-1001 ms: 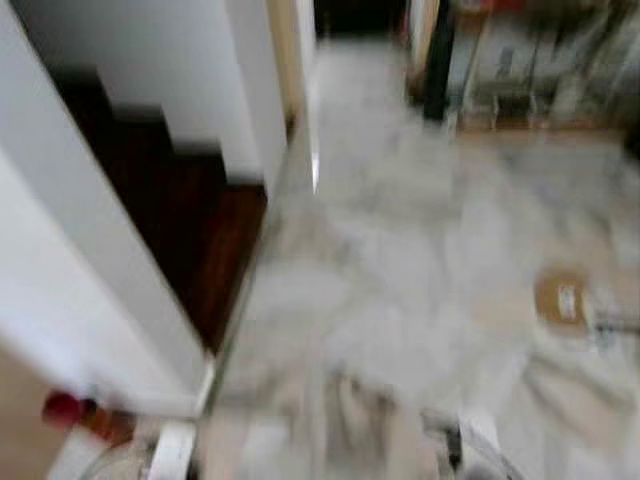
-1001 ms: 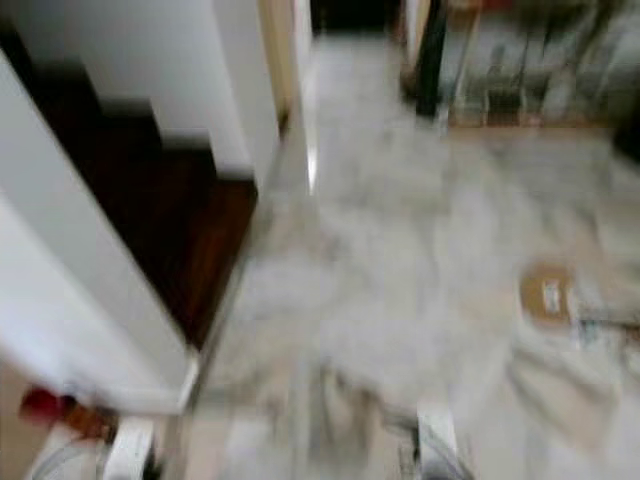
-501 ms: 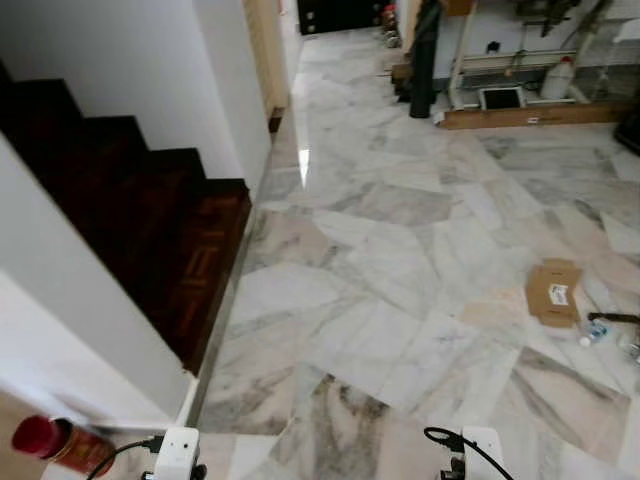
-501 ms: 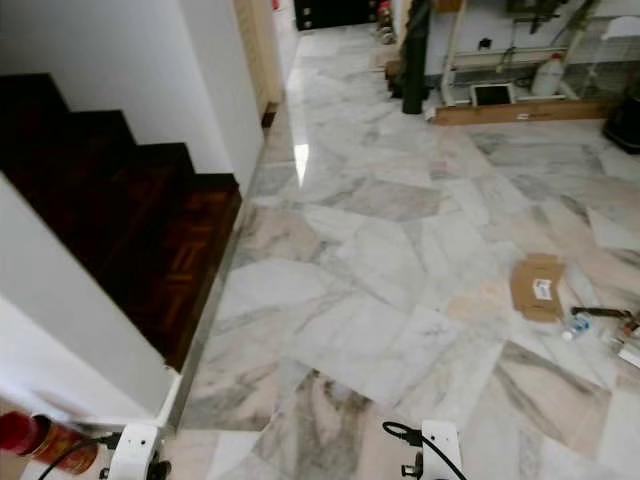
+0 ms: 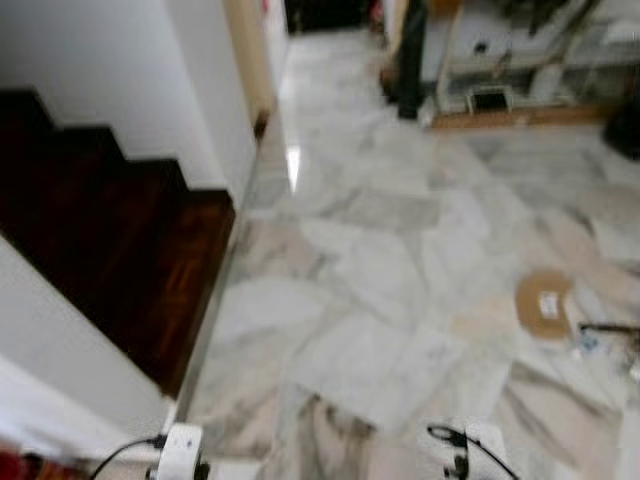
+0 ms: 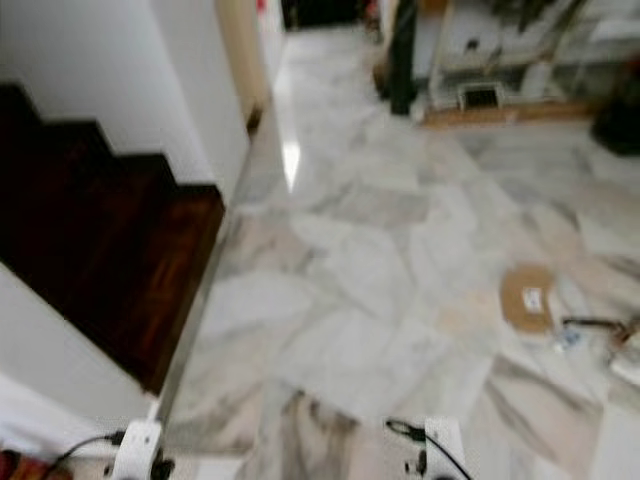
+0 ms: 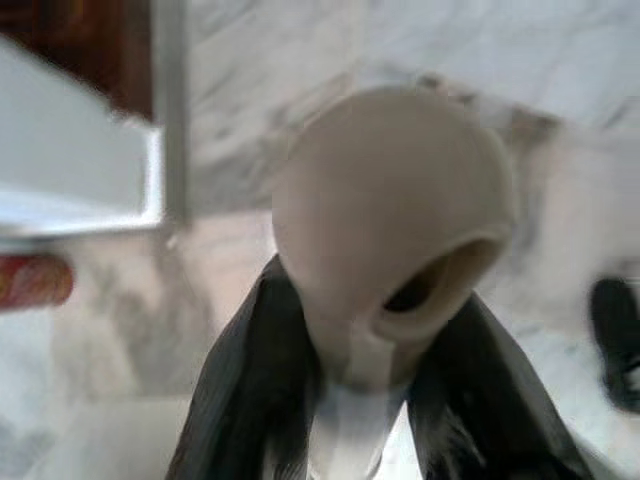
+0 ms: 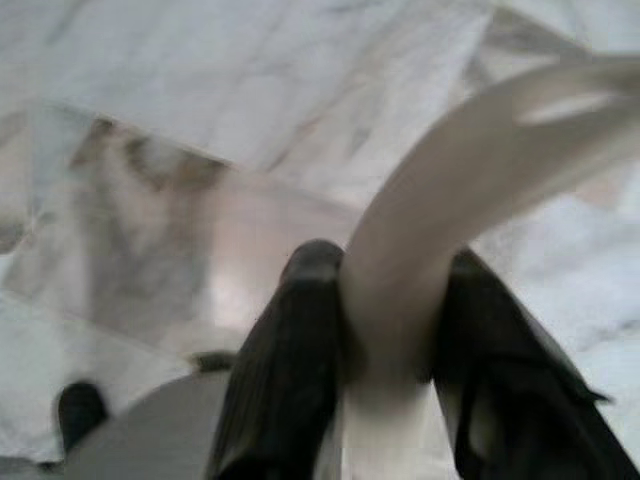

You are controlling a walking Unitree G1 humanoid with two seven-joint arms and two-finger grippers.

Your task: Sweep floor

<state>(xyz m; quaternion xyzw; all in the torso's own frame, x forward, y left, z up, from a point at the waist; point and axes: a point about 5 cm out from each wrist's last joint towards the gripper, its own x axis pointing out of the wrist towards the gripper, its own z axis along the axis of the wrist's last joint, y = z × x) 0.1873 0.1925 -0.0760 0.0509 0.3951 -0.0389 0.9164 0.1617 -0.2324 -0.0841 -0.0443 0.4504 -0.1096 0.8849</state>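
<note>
Up close, your left wrist view showed the left claw (image 7: 365,400) clamped on a beige rounded handle end (image 7: 395,230) with a hanging hole in it, one black finger (image 7: 255,390) pressed on each side. That handle's long axis ran out along the fingers, its knob pointing away from the wrist toward the marble floor (image 5: 380,260). Your right wrist view showed the right claw (image 8: 385,360) likewise gripping a pale flat handle (image 8: 450,200) — it rose from between the fingers and curved off to one side, and what it belonged to could not be told.

From the head views you got what the wrist cameras did not: the wide, slightly blurred hallway, with a dark wooden staircase (image 5: 110,240) on the robot's left beside a white wall (image 5: 110,60), and a shelf unit (image 5: 520,50) far ahead on the right. A small cardboard piece (image 5: 543,305) lay on the floor to the right, with bits of litter (image 6: 600,335) just beyond it. At the bottom edge sat two white wrist housings (image 5: 180,450) with black cables. A red object (image 7: 35,280) lay by the foot of the wall.
</note>
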